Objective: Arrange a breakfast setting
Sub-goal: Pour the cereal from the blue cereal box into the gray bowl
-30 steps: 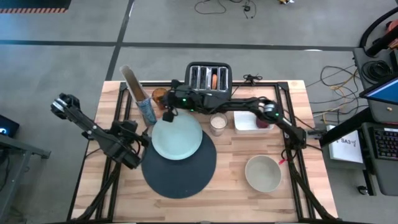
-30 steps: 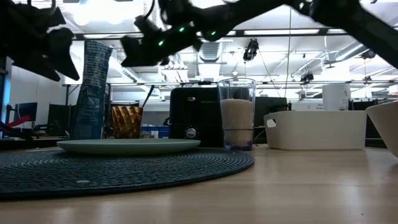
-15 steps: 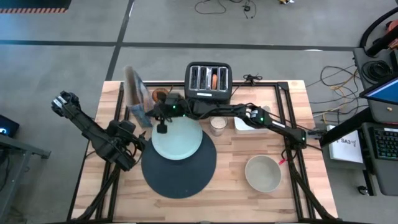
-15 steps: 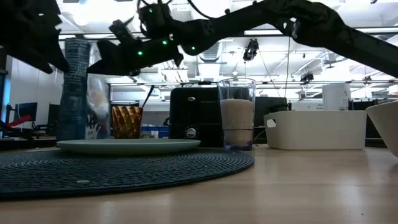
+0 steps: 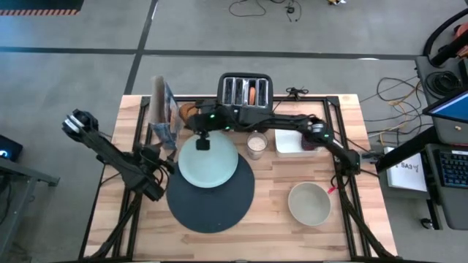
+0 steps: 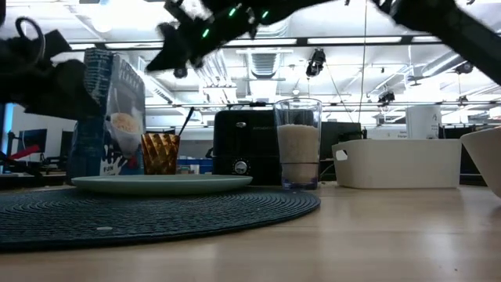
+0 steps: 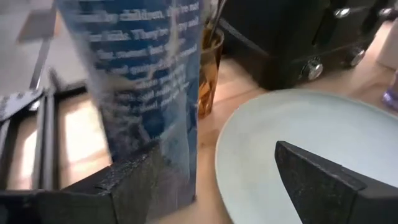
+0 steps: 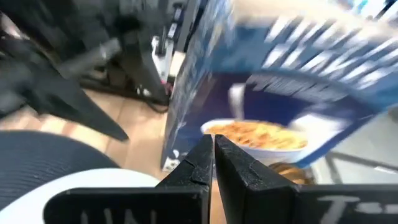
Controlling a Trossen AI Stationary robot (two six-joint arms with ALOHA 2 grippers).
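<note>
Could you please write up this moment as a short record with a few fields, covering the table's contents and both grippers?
Placemat: round dark-blue placemat on the wooden table
Plate: pale mint plate overlapping the placemat's far edge, nothing on it
Bowl: beige bowl, off the placemat
Glass: small glass beside the plate
Cereal box: blue cereal box standing at the plate's left
Left gripper: left gripper open, the box just beyond its fingers
Right gripper: right gripper shut, above the plate's far edge
</note>
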